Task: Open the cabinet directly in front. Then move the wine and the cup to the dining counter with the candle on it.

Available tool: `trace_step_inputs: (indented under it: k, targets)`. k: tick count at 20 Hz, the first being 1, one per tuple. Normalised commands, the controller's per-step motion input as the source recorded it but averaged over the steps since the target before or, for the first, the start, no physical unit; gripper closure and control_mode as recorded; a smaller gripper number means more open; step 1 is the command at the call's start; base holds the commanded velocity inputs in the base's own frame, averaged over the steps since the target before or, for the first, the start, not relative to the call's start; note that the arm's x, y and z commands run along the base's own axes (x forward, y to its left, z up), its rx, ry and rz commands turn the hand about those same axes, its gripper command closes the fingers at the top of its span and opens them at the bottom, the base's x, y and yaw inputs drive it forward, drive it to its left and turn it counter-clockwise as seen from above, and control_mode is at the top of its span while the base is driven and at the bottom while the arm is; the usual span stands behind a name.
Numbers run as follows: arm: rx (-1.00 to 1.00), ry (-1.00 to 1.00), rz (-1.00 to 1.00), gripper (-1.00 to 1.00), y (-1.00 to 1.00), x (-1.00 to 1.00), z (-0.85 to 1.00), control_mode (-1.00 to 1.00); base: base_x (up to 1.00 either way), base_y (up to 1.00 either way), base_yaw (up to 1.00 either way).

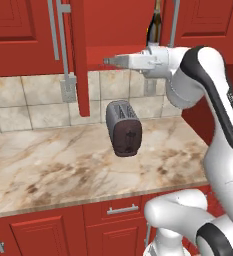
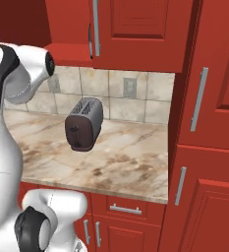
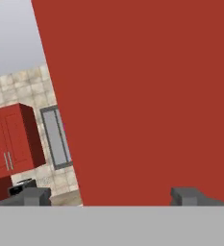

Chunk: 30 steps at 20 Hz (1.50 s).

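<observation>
The red upper cabinet (image 1: 113, 20) stands open, its left door (image 1: 80, 60) swung out edge-on toward me. Inside on the red shelf, at the right, the dark wine (image 1: 155, 27) bottle stands upright, partly behind my arm. My gripper (image 1: 109, 61) is level with the shelf's front edge, pointing left at the open door and a short way from it. In the hand view the door's flat red face (image 3: 147, 96) is close ahead, and the gripper (image 3: 112, 196) is open with nothing between its fingertips (image 3: 34, 196). The cup, the dining counter and the candle are out of view.
A dark toaster (image 1: 123, 127) stands on the marbled worktop (image 1: 48, 165) below the gripper. The cabinet's right door (image 2: 130, 29) is shut. A tall red cabinet (image 2: 209, 123) closes the right side. Low red drawers (image 1: 120, 210) run under the worktop.
</observation>
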Motion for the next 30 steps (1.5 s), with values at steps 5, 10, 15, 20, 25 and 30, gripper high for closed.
trace_step_inputs:
  k: [5,10,15,20,25,30]
  targets:
    - [-0.02,-0.03,-0.17,-1.0,-0.89,-0.62,0.49,-1.0,0.0,0.0,0.0]
    - [-0.11,-0.03,-0.21,-1.0,-0.84,-0.72,0.22,-1.0,0.0,0.0,0.0]
    - [-0.2,-0.02,-0.24,-1.0,-0.79,-0.72,0.0,-1.0,0.0,0.0,0.0]
    - [-0.2,-0.05,-0.3,-1.0,-0.78,-0.71,-0.02,-1.0,0.0,0.0,0.0]
    - [-0.23,-0.16,-0.38,-1.0,-0.63,-0.58,-0.21,-1.0,0.0,0.0,0.0]
    - [-0.2,-0.21,-0.41,-1.0,-0.4,-0.32,-0.31,-1.0,0.0,0.0,0.0]
